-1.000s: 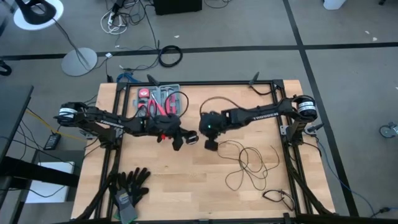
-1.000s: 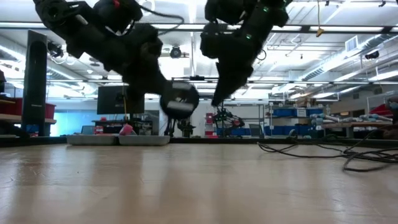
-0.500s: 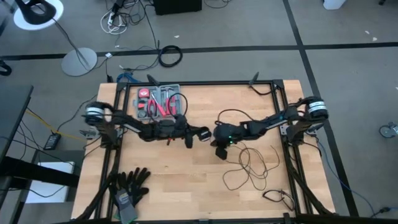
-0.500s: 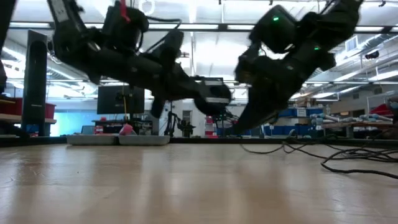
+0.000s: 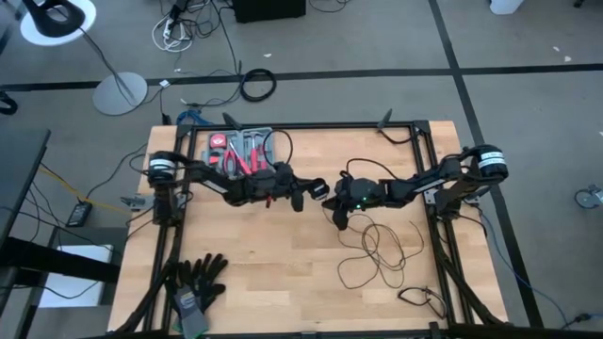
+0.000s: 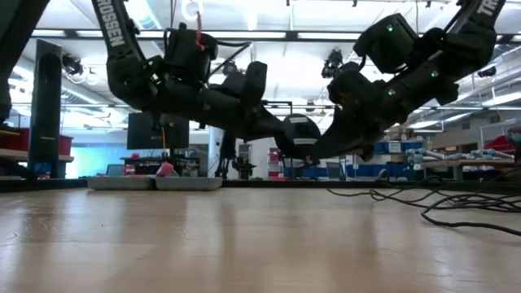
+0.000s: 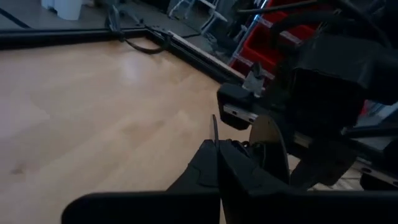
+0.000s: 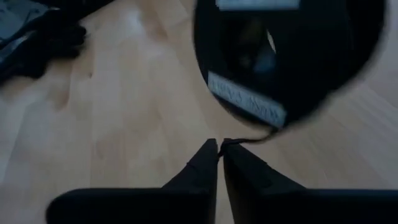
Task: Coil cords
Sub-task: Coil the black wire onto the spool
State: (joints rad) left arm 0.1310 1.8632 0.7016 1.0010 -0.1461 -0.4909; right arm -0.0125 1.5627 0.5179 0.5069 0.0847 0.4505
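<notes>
Near the table's middle, the left gripper [image 5: 317, 191] is closed on the round puck [image 6: 299, 130], held above the wood. Facing it, the right gripper [image 8: 219, 147] pinches the thin cord [image 8: 249, 139]. Loose cord loops lie on the table [image 5: 236, 273] toward the right side.

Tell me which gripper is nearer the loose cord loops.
Right. The right gripper is at the far-left edge of the loose cord loops; the left gripper sits farther away, toward the table's middle.

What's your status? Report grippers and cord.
Left gripper shut on round black puck, raised mid-table. Right gripper pinching thin black cord beside it. Rest of cord lies uncoiled on wooden table.
</notes>
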